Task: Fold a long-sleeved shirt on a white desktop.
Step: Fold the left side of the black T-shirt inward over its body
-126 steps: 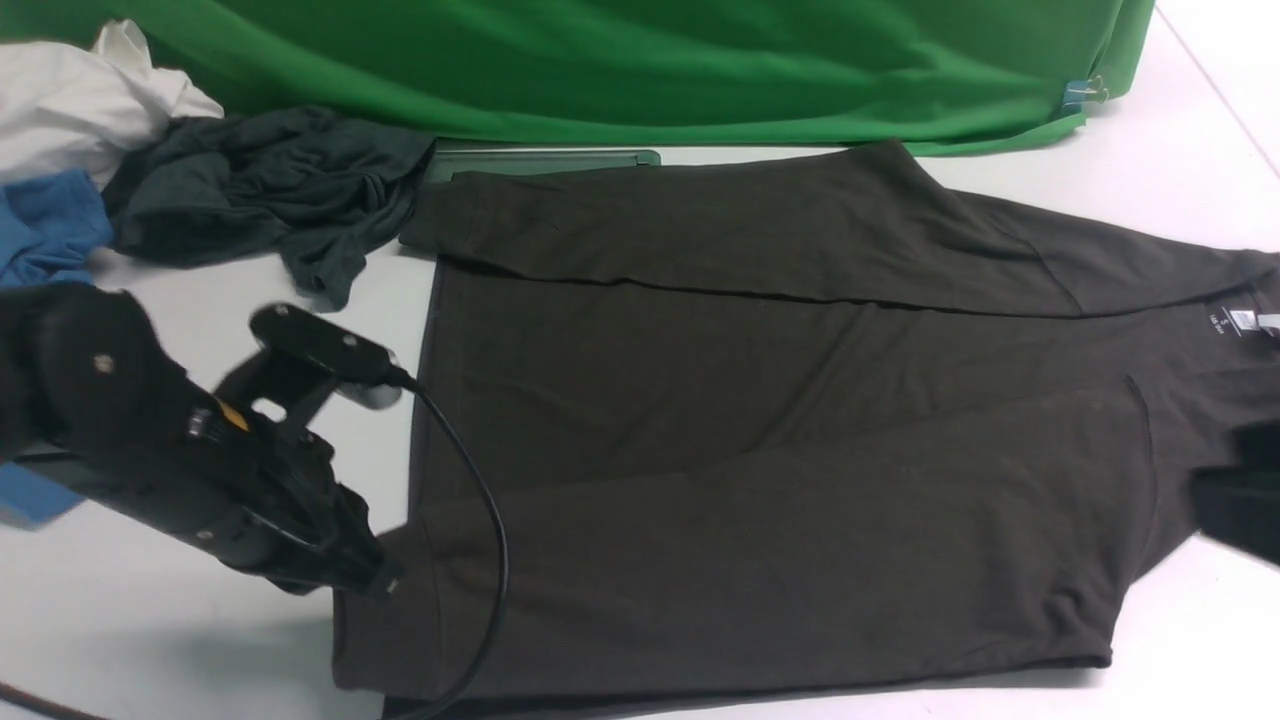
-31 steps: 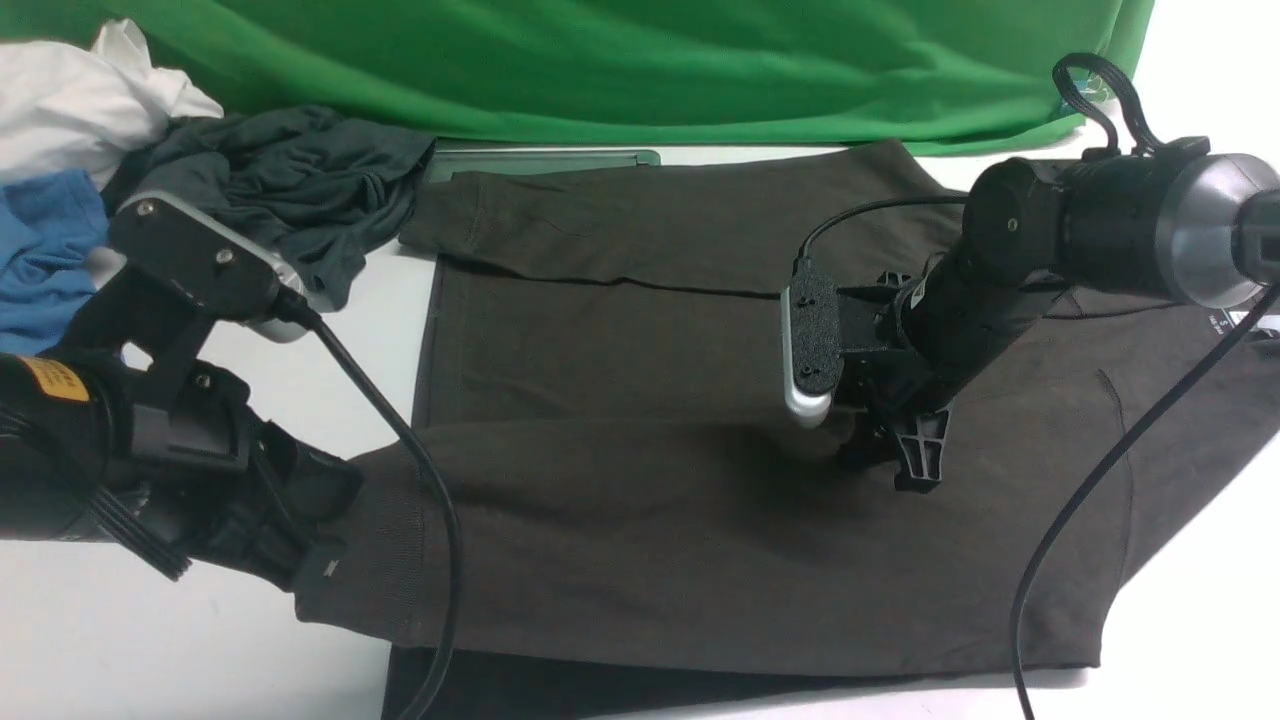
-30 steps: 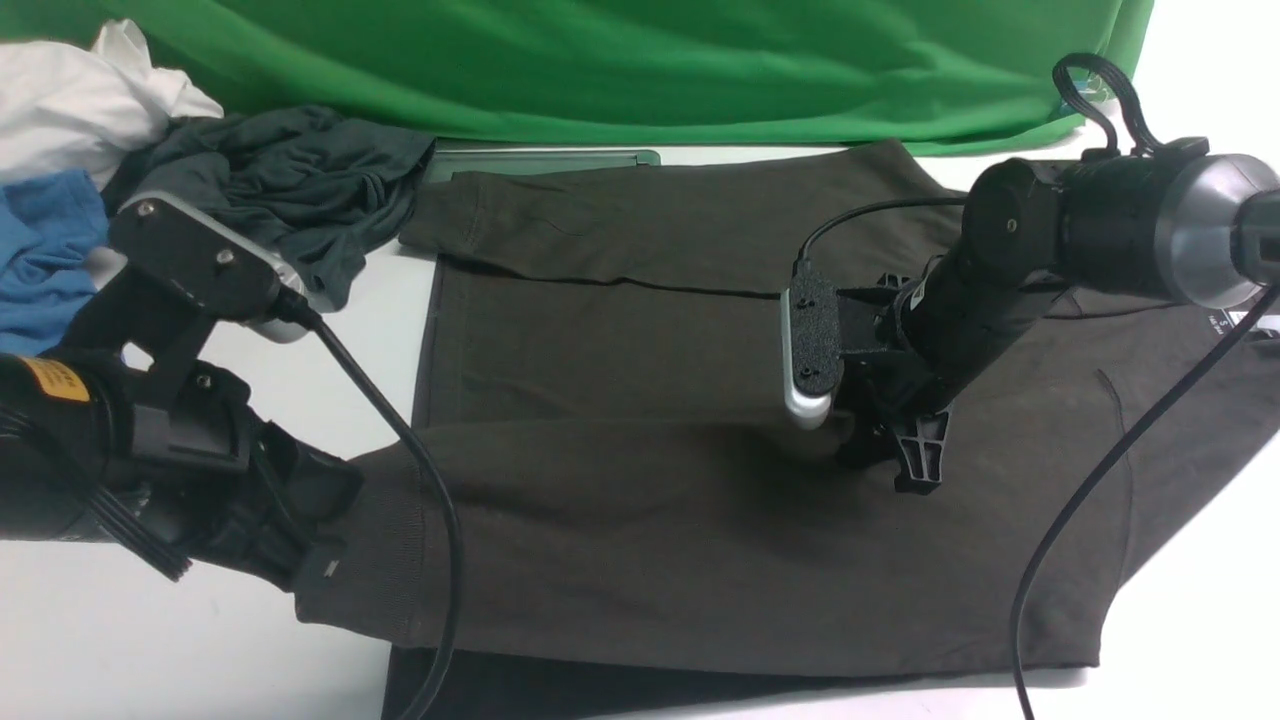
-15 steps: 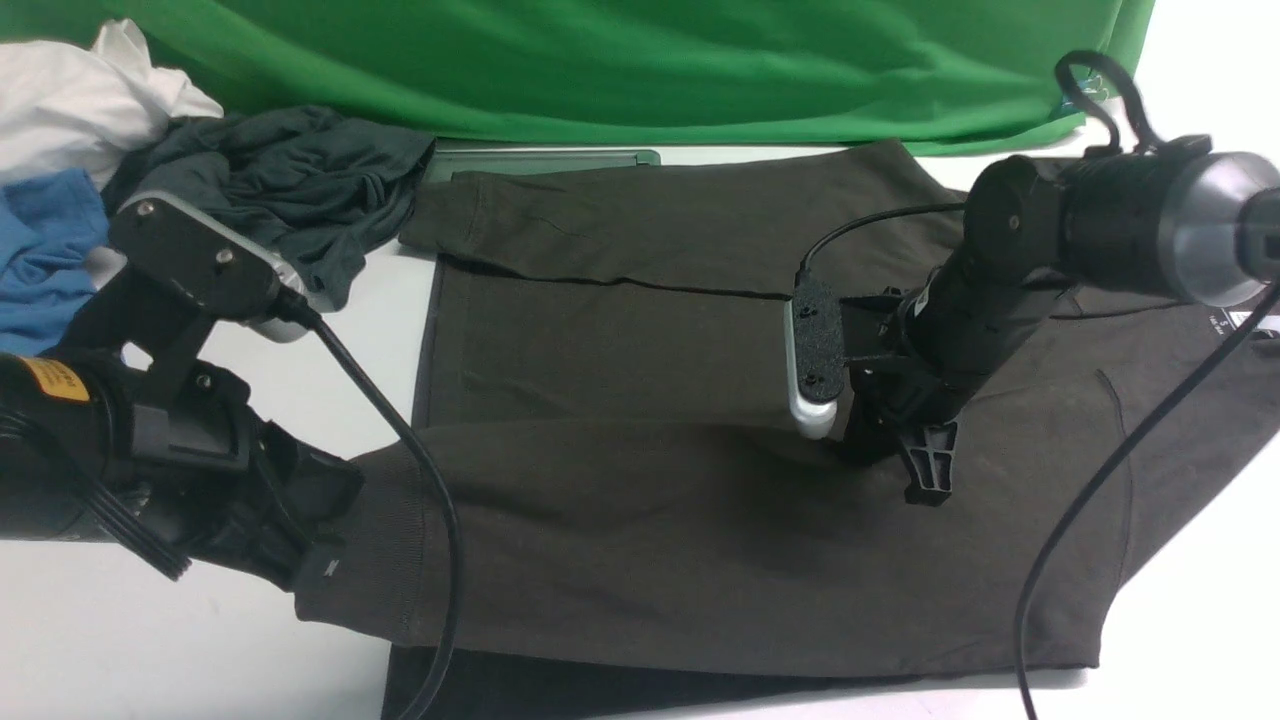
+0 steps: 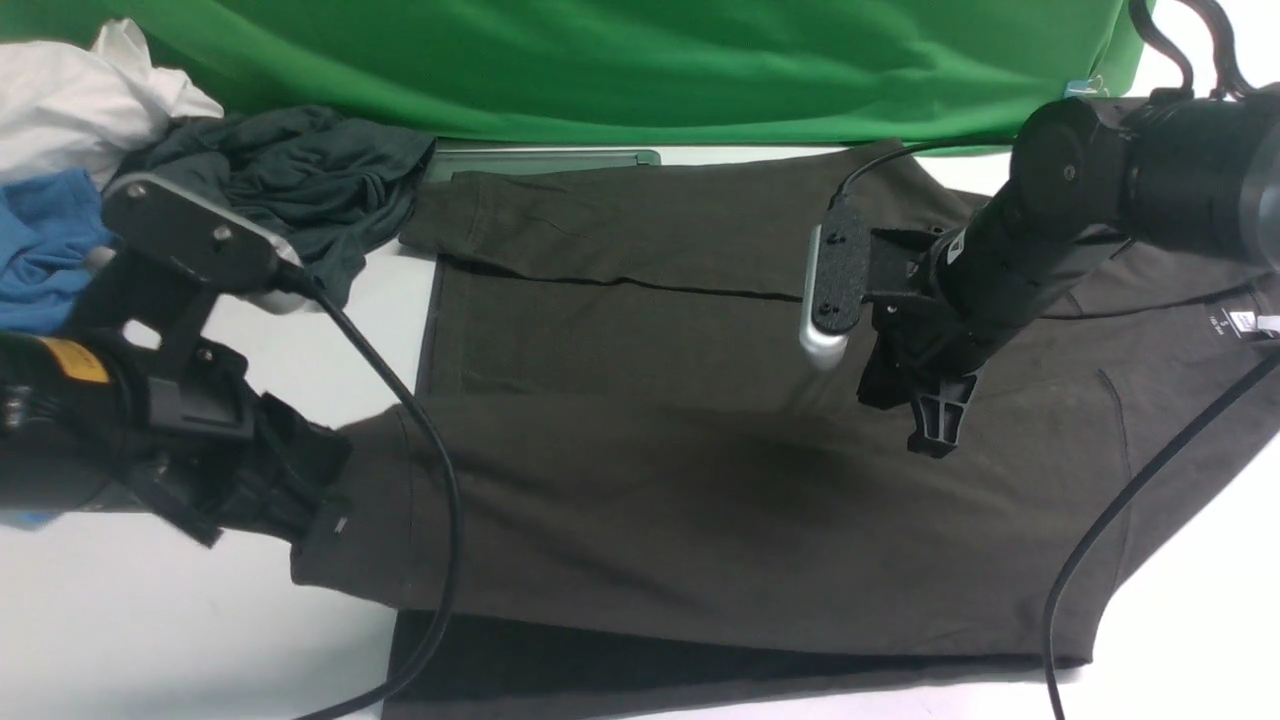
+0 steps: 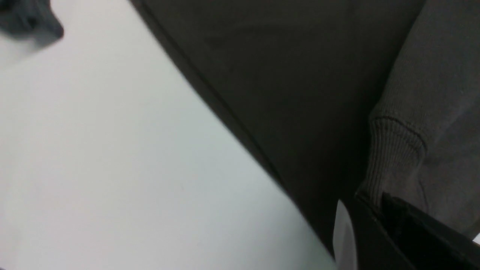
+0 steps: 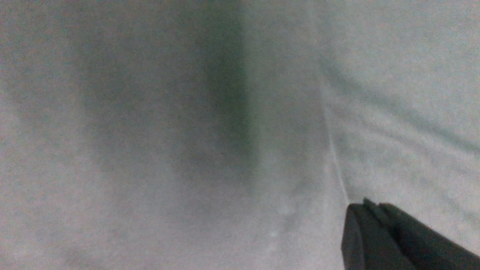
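- A white desk runs across the front view, with a green cloth backdrop along its far edge
- The long-sleeved shirt lies spread flat over the middle and right of the desk; its neck label is at the far right and its hem is to the left
- The far sleeve is already laid along the far side of the body, its end pointing left
- The near sleeve crosses the near half of the body, and its ribbed cuff reaches just past the hem on the left
- The left pincer is clamped on that cuff; in the left wrist view the ribbing runs straight in between its black fingers
- The right pincer is fully closed over the near sleeve's upper part, near the shoulder; I cannot tell whether it grips any cloth, since the right wrist view is blurred
- To the far left, off the shirt, lie a dark grey-teal garment, a blue shirt and a white cloth
- Step in hand, as I judge it: tucking in the near sleeve, the second of the two, before the body itself is folded
- Next move, as I judge it: the cuff must go down inside the shirt's outline, with the sleeve straight and smooth; the left pincer should let go only once the cloth rests flat, and the cable draped over the sleeve must not drag it askew
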